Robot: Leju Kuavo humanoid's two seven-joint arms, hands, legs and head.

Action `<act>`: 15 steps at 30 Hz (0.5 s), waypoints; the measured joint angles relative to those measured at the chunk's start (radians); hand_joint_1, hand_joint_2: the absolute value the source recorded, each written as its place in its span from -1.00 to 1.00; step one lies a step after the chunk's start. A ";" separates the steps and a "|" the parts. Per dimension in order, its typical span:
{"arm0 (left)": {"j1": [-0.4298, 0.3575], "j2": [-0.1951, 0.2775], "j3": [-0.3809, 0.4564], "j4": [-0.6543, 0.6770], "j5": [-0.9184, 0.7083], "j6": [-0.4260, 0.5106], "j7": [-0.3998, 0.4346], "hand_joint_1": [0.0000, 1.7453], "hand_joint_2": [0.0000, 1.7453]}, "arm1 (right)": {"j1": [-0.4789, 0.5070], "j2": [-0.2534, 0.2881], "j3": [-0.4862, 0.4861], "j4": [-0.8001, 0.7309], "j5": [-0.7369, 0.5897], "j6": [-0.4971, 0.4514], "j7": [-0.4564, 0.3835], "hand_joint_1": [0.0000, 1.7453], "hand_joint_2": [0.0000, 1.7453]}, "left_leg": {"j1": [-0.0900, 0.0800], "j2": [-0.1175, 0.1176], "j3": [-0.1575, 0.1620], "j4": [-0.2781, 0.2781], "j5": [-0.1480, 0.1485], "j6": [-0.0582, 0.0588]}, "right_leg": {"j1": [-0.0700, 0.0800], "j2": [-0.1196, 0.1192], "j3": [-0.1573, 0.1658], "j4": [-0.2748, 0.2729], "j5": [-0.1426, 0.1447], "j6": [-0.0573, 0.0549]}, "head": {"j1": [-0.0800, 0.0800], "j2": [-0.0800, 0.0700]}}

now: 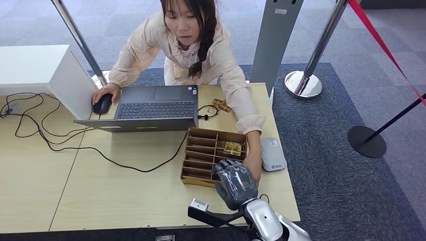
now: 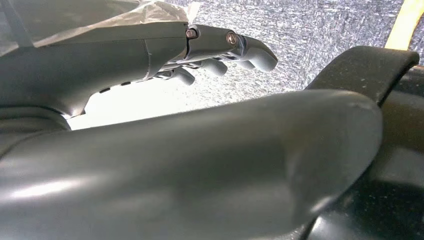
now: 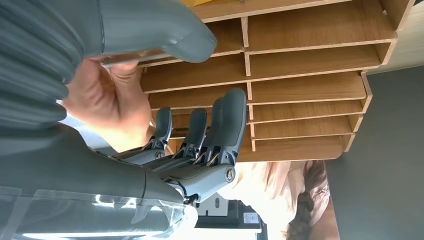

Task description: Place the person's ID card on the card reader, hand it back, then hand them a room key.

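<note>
The right robot hand (image 1: 236,183) is low in the frame, a bit right of the middle, over the near edge of the pale wooden counter (image 1: 125,191). It is right beside the hand (image 1: 254,168) of the person in the cream jacket, who leans over from the top of the frame. In the right wrist view the person's fingers sit between the grey thumb and the dark fingers (image 3: 220,125). A thin, flat, pale strip (image 3: 125,58) lies just under the thumb. It looks like the edge of the ID card, but it is too thin to be sure. I cannot tell if the right robot hand grips the card or only touches it. The step looks like passing the card from hand to hand. To do it well, the thumb should press the card flat against the fingers, not squeeze the person's fingers, and wait until the person lets go. The small grey and white card reader (image 1: 273,154) is just to the right, beside the brown wooden tray with many slots (image 1: 193,150), so the trip is short. The card should go down flat on top of it. The left robot hand (image 2: 100,65) holds nothing, with its fingers loose and apart.
</note>
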 joint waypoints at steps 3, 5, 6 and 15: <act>0.000 0.000 0.000 0.000 0.000 0.000 0.000 -1.00 -1.00 | -0.002 0.000 0.000 0.002 0.000 0.005 0.000 0.04 1.00 | 0.000 0.000 0.000 0.000 0.000 0.000 | 0.000 0.000 0.000 0.000 0.000 0.000 | 0.000 0.000; 0.000 -0.001 0.000 0.000 0.000 0.000 0.000 -1.00 -1.00 | -0.002 0.000 0.000 0.002 0.000 0.008 0.000 0.05 1.00 | 0.000 0.000 0.000 0.000 0.000 0.000 | 0.000 0.000 0.000 0.000 0.000 0.000 | 0.000 0.000; 0.000 -0.001 0.000 0.000 0.000 0.000 0.000 -1.00 -1.00 | -0.002 0.000 0.000 0.002 0.000 0.010 0.000 0.06 1.00 | 0.000 0.000 0.000 0.000 0.000 0.000 | 0.000 0.000 0.000 0.000 0.000 0.000 | 0.000 0.000; 0.000 -0.002 0.001 0.000 0.000 0.000 0.000 -1.00 -1.00 | -0.002 0.000 0.000 0.002 -0.002 0.021 0.001 0.12 1.00 | 0.000 0.000 0.000 0.000 0.000 0.000 | 0.000 0.000 0.000 0.000 0.000 0.000 | 0.000 0.000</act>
